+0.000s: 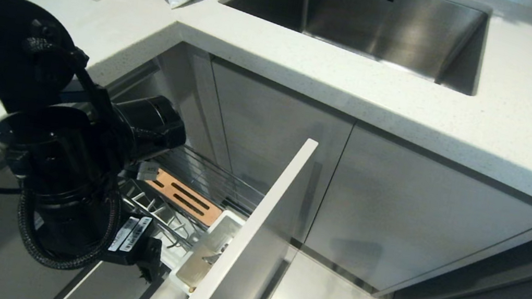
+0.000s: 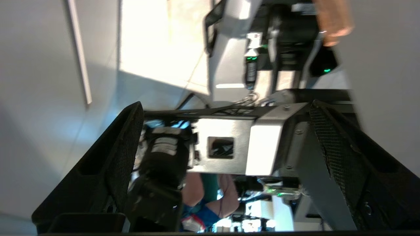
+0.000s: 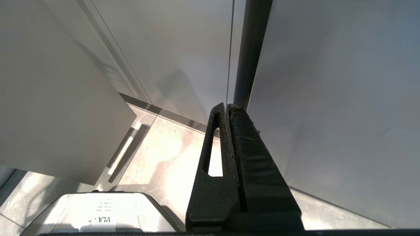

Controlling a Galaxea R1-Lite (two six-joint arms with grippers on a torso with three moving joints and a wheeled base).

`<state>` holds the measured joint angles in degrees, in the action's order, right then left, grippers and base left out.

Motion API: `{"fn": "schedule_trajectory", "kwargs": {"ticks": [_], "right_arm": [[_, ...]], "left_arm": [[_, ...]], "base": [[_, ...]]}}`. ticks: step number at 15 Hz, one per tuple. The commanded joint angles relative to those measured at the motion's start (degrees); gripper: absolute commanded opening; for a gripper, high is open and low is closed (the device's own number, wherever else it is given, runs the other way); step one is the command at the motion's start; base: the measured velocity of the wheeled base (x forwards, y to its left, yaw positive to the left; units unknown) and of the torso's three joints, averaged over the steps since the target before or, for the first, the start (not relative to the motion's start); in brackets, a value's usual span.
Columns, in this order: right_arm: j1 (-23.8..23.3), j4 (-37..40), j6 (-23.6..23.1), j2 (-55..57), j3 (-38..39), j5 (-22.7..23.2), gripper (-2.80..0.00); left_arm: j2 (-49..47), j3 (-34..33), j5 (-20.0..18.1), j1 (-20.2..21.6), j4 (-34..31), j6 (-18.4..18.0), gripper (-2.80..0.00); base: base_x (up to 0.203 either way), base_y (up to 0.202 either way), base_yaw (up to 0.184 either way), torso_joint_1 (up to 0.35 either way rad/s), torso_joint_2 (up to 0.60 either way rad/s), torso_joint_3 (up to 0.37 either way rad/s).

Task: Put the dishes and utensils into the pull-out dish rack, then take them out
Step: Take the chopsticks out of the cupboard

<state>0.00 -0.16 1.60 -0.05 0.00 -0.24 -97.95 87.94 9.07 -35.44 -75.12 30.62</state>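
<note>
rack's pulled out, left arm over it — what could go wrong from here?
1. The left arm hides most of the pull-out dish rack from the head view, so the left gripper, fingers open and empty, may snag the wires.
2. The white front panel stands close beside the arm; a sideways swing could hit it.
3. A person's hand is near the robot.

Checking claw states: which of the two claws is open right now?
The left claw: its fingers stand spread wide with nothing between them. The right claw has its fingers pressed together, parked near the cabinet doors.
</note>
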Motion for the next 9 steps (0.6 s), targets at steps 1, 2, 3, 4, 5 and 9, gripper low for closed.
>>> {"fn": "schedule_trajectory", "kwargs": {"ticks": [1,2,3,4,5,9], "right_arm": [[0.0,0.0,0.0,-0.1,0.1,0.0,-2.80],[0.0,0.0,0.0,-0.1,0.0,0.0,-2.80],[0.0,0.0,0.0,-0.1,0.0,0.0,-2.80],[0.0,0.0,0.1,-0.1,0.1,0.0,-2.80],[0.0,0.0,0.0,-0.1,0.1,0.0,-2.80],[0.0,0.0,0.1,-0.1,0.1,0.0,-2.80]], "left_arm": [[-0.3,0.3,-0.6,0.0,1.4,0.2,0.00],[-0.8,0.3,-1.1,0.0,3.3,0.4,0.00],[-1.8,0.0,-2.3,0.1,5.9,0.8,0.00],[-2.9,-0.4,-3.3,0.2,6.9,1.1,0.00],[-4.3,-0.7,-3.8,0.2,7.3,1.2,0.00],[-10.7,-0.8,-5.7,2.2,8.0,1.1,0.00]], "base": [[0.000,0.000,0.000,0.000,0.00,0.000],[0.000,0.000,0.000,0.000,0.00,0.000],[0.000,0.000,0.000,0.000,0.00,0.000],[0.000,0.000,0.000,0.000,0.00,0.000],[0.000,0.000,0.000,0.000,0.00,0.000],[0.000,0.000,0.000,0.000,0.00,0.000]]}}
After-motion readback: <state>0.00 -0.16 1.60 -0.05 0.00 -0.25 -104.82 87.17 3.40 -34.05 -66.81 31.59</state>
